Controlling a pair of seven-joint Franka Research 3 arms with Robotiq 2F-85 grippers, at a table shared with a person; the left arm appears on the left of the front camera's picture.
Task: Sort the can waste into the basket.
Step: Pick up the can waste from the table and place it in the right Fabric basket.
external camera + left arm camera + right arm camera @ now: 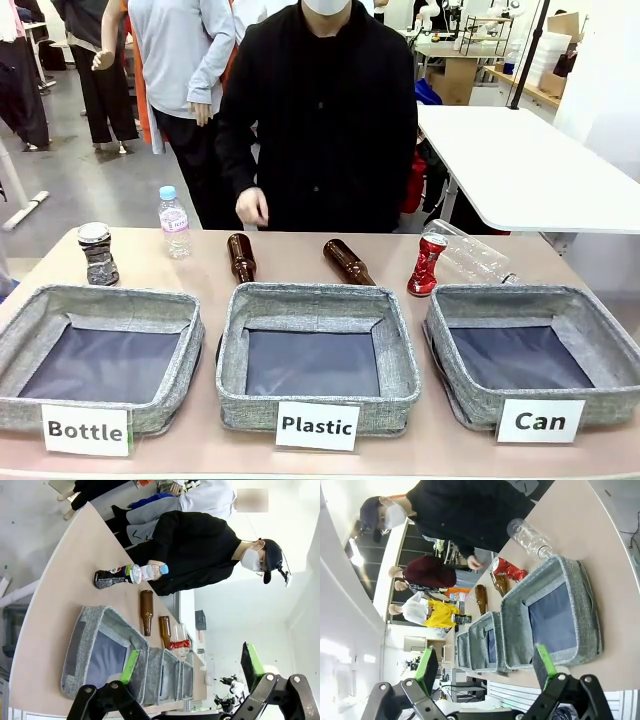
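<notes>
Two crushed cans stand beyond the row of baskets, on the person's side. The red can [427,265] is just behind the far left corner of the Can basket [605,345]. The dark can [98,253] is well apart from it, behind the Bottle basket [25,330]. Each rests on an end with its long axis near upright; the red one leans a little and is pinched at the waist, and the dark one has a silver end up. I judge that upright cans suit a sideways pinch across the body. My left pincer [191,662] and right pincer [485,664] both hang spread and empty, held back above the near side, likely to keep the whole row in sight. A clear plastic bottle [470,255] lies just behind the red can, so my right arm must close carefully there.
</notes>
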